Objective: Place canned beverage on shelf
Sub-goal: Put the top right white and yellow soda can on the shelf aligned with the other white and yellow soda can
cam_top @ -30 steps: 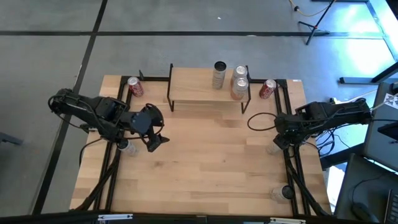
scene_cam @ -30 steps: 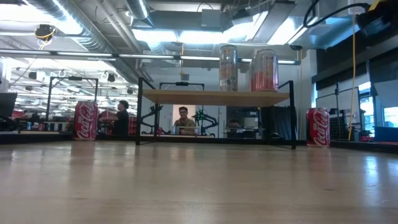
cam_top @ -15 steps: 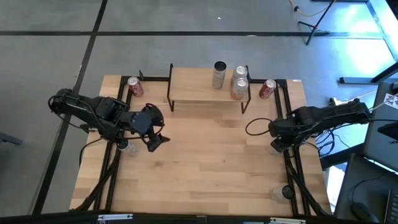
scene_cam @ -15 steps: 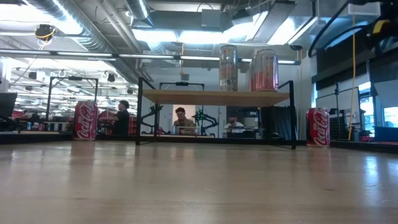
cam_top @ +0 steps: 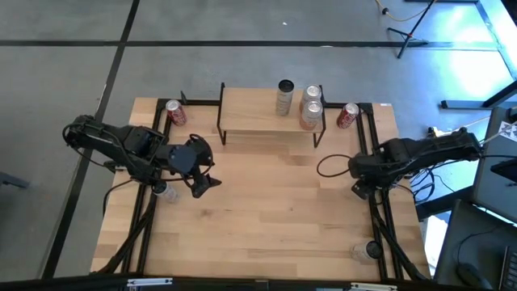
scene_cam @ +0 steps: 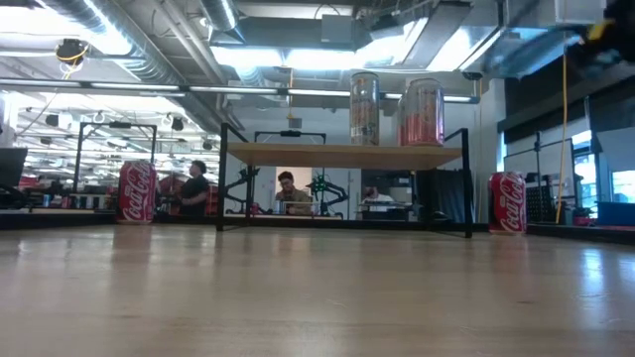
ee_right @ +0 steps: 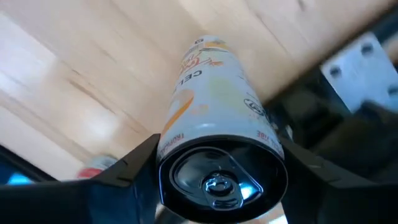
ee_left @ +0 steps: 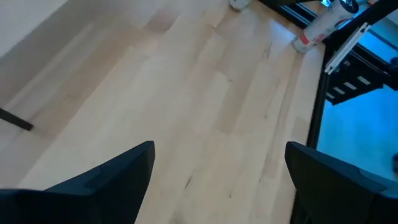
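Note:
The shelf (cam_top: 271, 115) stands at the table's far side on black legs and carries three cans (cam_top: 310, 115); it also shows in the low view (scene_cam: 342, 154). A red can (cam_top: 175, 113) stands on the table left of it and another red can (cam_top: 347, 115) right of it. A white and orange can (ee_right: 214, 118) stands upright on the table by the right edge. My right gripper (ee_right: 221, 171) is closed on it, pointing down, one finger on either side of the can's top. My left gripper (cam_top: 202, 182) is open and empty over the table's left part.
Black frame rails (cam_top: 380, 218) run along the table's right and left sides. A small pale can (cam_top: 164, 191) stands under the left arm and another (cam_top: 369, 250) at the near right. Bare wood (cam_top: 266, 210) lies between the arms. People show in the room behind the table.
My right gripper has come down a little and closed on the white and orange can by the right edge. The can has stayed where it was.

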Action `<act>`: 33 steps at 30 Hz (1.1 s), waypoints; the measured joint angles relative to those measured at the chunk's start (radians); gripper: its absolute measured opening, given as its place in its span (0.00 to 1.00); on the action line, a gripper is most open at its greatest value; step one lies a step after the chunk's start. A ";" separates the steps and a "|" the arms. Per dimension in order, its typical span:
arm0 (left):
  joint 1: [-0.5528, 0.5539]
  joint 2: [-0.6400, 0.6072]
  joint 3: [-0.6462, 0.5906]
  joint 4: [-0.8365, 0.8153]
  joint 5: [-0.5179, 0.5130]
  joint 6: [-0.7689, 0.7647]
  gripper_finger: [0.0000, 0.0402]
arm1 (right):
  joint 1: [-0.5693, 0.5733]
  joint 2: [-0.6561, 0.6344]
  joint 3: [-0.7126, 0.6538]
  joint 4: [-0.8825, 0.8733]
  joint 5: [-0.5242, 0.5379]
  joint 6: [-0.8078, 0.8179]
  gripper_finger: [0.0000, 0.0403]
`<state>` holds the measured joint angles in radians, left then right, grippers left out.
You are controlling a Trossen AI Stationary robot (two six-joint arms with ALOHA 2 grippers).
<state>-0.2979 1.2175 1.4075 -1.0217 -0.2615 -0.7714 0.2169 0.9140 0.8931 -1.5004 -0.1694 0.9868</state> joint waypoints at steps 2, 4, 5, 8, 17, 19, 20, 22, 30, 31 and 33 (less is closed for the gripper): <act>-0.007 0.000 0.000 0.002 -0.012 0.014 0.89 | 0.000 0.015 0.033 0.038 0.011 -0.035 0.56; -0.013 0.000 0.000 0.010 -0.014 0.018 0.89 | 0.000 0.038 0.075 0.100 0.009 -0.087 0.56; -0.019 0.000 0.000 0.012 -0.012 0.016 0.89 | 0.000 0.054 0.096 0.137 0.009 -0.122 0.56; -0.038 0.000 0.000 0.013 -0.003 0.016 0.89 | 0.000 0.125 0.165 0.233 0.033 -0.248 0.56; -0.084 0.019 0.000 0.012 0.016 0.006 0.89 | -0.001 0.488 0.513 0.244 0.148 -0.743 0.56; -0.088 0.018 0.000 0.013 0.017 -0.004 0.89 | -0.001 0.573 0.601 0.186 0.175 -0.828 0.56; -0.088 0.018 0.000 0.013 0.015 -0.006 0.89 | -0.001 0.613 0.637 0.160 0.184 -0.865 0.56; -0.088 0.019 0.000 0.013 0.016 -0.010 0.89 | -0.001 0.688 0.696 0.129 0.195 -0.931 0.56; -0.088 0.019 0.000 0.013 0.006 0.008 0.89 | -0.001 0.880 0.774 0.122 0.174 -1.078 0.56; -0.088 0.019 0.000 0.013 -0.004 0.012 0.89 | -0.001 0.895 0.774 0.122 0.176 -1.089 0.56; -0.088 0.019 0.000 0.019 -0.025 0.012 0.89 | -0.001 0.921 0.774 0.109 0.178 -1.102 0.56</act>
<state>-0.3859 1.2366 1.4075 -1.0025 -0.2865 -0.7593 0.2157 1.8347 1.6672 -1.3914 0.0082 -0.1154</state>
